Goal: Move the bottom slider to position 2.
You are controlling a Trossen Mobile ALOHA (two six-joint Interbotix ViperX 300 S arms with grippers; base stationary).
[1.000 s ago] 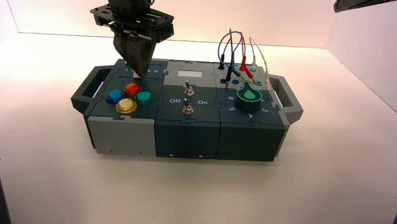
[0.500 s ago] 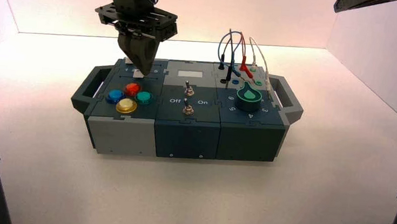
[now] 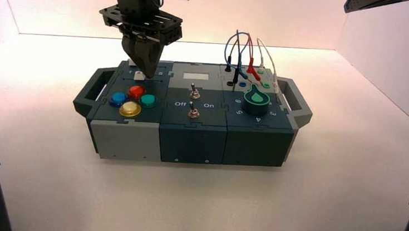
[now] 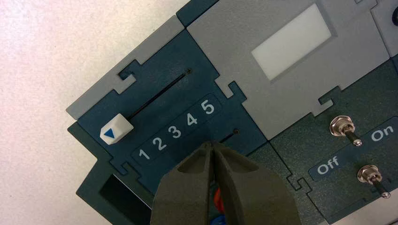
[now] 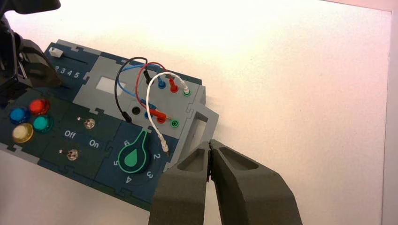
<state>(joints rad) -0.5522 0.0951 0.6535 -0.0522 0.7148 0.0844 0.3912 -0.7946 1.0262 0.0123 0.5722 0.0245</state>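
Observation:
My left gripper (image 3: 149,74) is shut, empty, and hangs just above the slider panel at the box's back left. In the high view a small white knob (image 3: 138,75), the bottom slider, shows just left of the fingertips. In the left wrist view the shut gripper (image 4: 212,144) covers that slider's slot; only the slot's far end (image 4: 236,131) shows and the knob is hidden. The numeral 2 (image 4: 159,143) sits in the row 1 to 5. My right gripper (image 5: 210,145) is shut and parked high off the box's right end.
The other white slider knob (image 4: 115,132), with a blue triangle, sits at the numeral 1 end of the back slot. Coloured buttons (image 3: 131,99) lie in front of the sliders. Two toggle switches (image 3: 193,102), a green dial (image 3: 256,100) and wires (image 3: 246,55) lie further right.
My left gripper has shifted slightly right. The white knob, covered by the fingertips a second ago, now shows beside them.

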